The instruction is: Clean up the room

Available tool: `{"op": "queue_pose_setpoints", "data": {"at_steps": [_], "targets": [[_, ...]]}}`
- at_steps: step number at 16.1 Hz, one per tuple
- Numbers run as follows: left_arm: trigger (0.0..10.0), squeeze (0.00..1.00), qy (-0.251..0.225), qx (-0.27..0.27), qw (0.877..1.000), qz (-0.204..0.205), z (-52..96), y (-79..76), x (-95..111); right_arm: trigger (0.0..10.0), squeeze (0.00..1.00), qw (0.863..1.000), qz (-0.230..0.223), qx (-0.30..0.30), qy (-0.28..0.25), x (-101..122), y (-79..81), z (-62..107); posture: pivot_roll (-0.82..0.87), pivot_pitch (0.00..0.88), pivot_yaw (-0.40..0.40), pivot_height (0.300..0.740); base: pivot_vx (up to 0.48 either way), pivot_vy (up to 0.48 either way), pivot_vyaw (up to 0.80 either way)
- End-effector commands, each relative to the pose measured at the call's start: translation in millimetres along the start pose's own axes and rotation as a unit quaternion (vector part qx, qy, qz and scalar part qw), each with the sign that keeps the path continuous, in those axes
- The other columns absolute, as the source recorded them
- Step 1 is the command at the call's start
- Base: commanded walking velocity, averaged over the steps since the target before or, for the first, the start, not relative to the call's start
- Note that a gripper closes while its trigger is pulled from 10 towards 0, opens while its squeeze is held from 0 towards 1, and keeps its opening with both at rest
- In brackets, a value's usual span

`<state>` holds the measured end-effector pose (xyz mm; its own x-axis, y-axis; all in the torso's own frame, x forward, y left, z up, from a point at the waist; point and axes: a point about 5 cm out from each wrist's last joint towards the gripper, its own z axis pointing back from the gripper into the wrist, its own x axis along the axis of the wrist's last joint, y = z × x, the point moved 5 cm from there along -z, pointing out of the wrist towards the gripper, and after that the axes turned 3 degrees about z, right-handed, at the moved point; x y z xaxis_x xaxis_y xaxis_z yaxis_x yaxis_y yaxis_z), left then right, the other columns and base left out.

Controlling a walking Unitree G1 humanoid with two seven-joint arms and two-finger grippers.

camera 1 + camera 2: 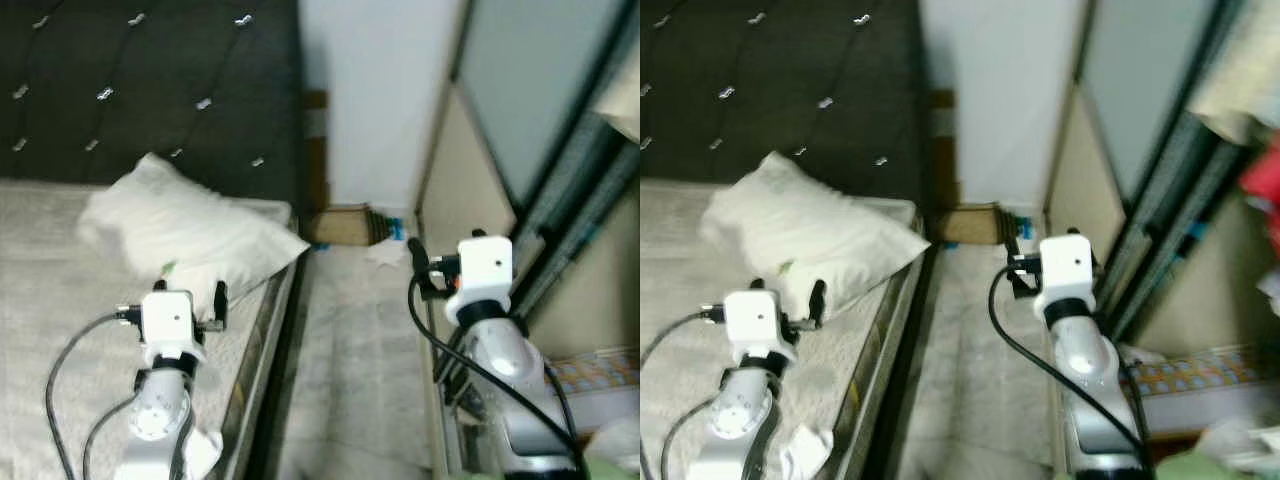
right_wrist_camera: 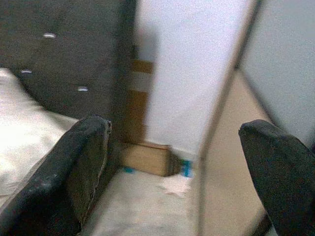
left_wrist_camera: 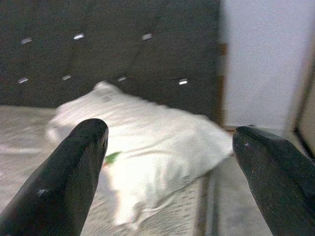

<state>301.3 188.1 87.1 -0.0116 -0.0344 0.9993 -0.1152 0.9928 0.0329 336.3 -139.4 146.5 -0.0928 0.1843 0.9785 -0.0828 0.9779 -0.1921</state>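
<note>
Litter sits at the far end of the narrow floor strip between the bed (image 1: 60,330) and the wardrobe (image 1: 470,170): a crumpled white scrap (image 2: 175,185) by a low brown box (image 2: 146,158) against the wall, with something small and blue (image 2: 186,168) beside it. In my judgement that scrap is what the tidy-up wants first. It lies straight ahead of my right gripper (image 2: 172,162), well apart from it and lower down, so the coming move is a forward step and a reach down. My right arm is plainly the nearer; my left gripper (image 3: 167,162) hangs over the mattress edge, aimed at the white pillow (image 3: 147,147), whose long axis runs from the headboard (image 1: 150,90) out toward the bed's corner.

Both pairs of my fingers are spread wide with nothing between them.

My left wrist view picks out a small green fleck (image 3: 112,157) on the pillow, which the head views show as barely a speck. My head views, in turn, show a white crumpled piece (image 1: 805,450) on the bed near my left forearm. The blur keeps me from saying whether the floor scrap is tissue or cloth.
</note>
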Motion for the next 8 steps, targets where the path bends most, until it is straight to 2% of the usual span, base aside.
{"op": "queue_pose_setpoints", "data": {"at_steps": [1, 8], "targets": [[10.0, 0.0, -0.005, 0.003, 1.0, -0.002, -1.1, 0.4, 3.0, 10.0, 0.0, 1.0, 0.003, 0.001, -0.002, 0.8, -1.5, -0.2, 0.01, 0.0, -0.026, 0.74, 0.0, 0.0, 0.8], [10.0, 0.0, -0.011, 0.005, 1.0, 0.003, -2.2, -1.0, 4.2, 10.0, 0.0, 1.0, 0.007, 0.007, -0.004, 1.5, -1.1, -1.1, 0.01, 0.0, -0.027, 0.74, 0.0, 0.0, 0.8]]}}
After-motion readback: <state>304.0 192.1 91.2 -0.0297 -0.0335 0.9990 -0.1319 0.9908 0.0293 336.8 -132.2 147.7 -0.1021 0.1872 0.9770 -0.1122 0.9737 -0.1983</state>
